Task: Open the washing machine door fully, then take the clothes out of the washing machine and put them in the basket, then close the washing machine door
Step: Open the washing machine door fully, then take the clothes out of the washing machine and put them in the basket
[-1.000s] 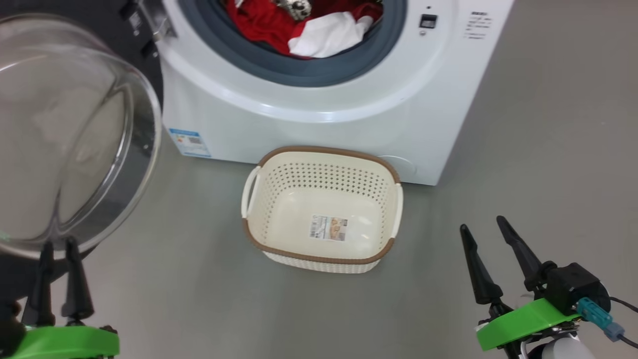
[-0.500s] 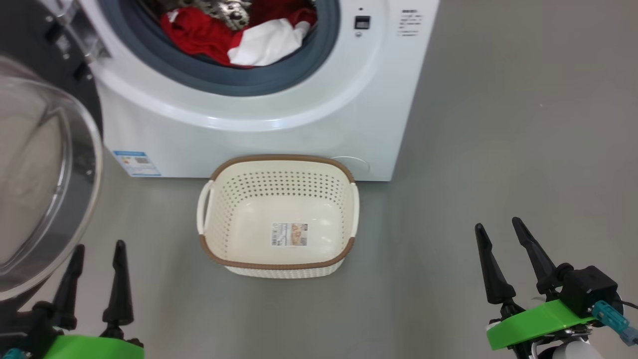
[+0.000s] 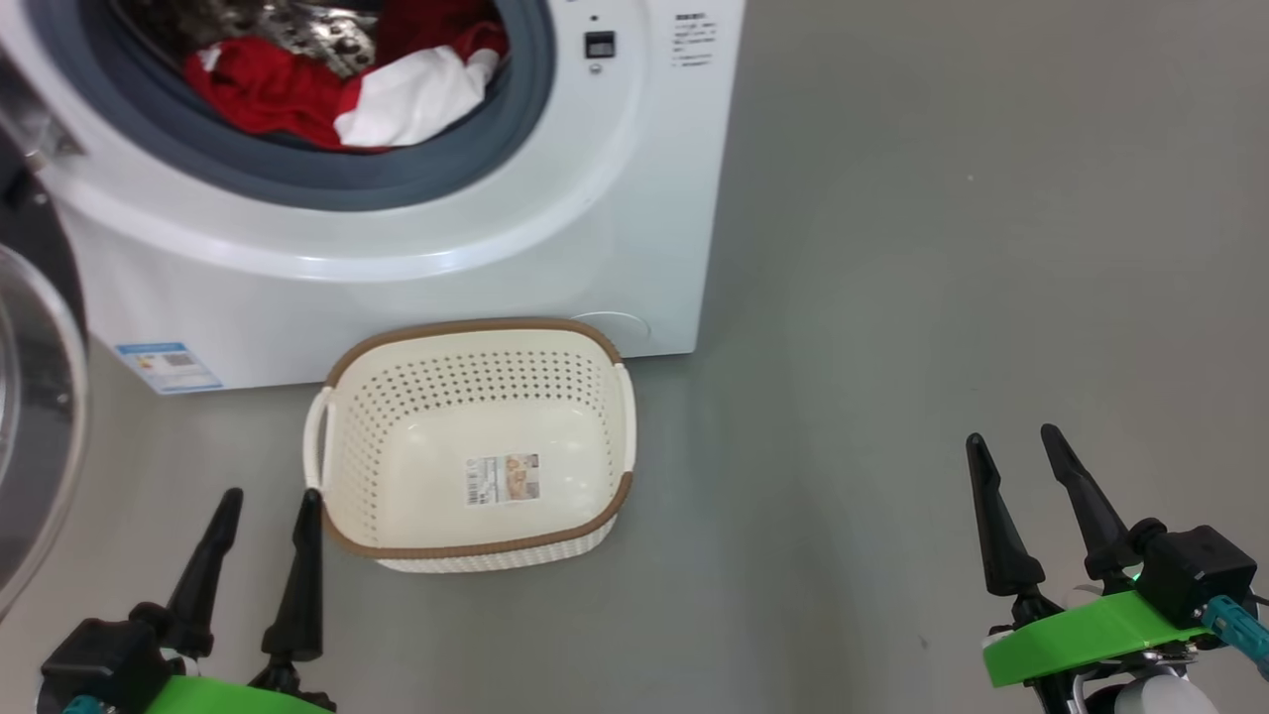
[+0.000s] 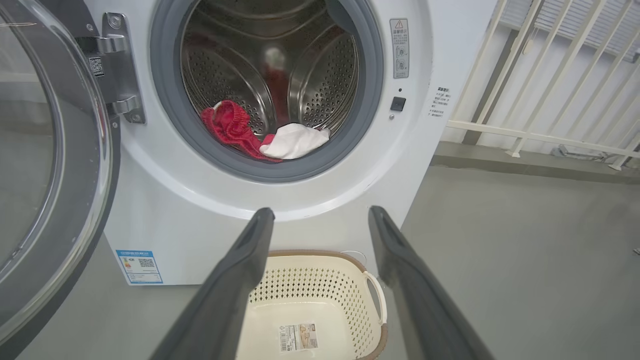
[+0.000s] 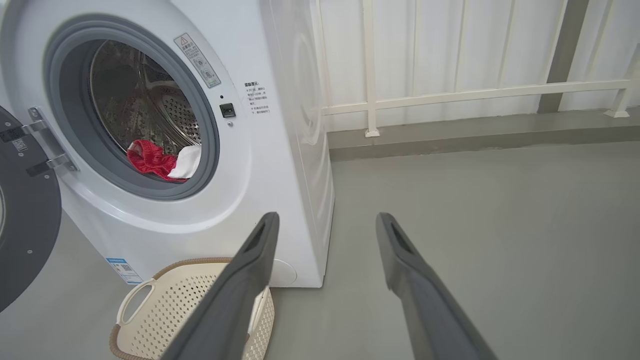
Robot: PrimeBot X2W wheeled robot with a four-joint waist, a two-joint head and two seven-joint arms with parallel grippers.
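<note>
Washing machine door (image 3: 45,416) cut off at frame's left edge — red-and-white clothes (image 3: 268,89) heaped inside; left gripper (image 3: 273,496), right gripper (image 3: 1011,434) spread wide, empty.

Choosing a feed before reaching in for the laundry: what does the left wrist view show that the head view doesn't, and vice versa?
Left wrist view: the drum's back wall, a warning sticker, a white railing. Head view: the right gripper, open and empty, and the basket's near rim. Both: red and white clothes at the drum's mouth, the empty basket, the open door, the open left gripper.
</note>
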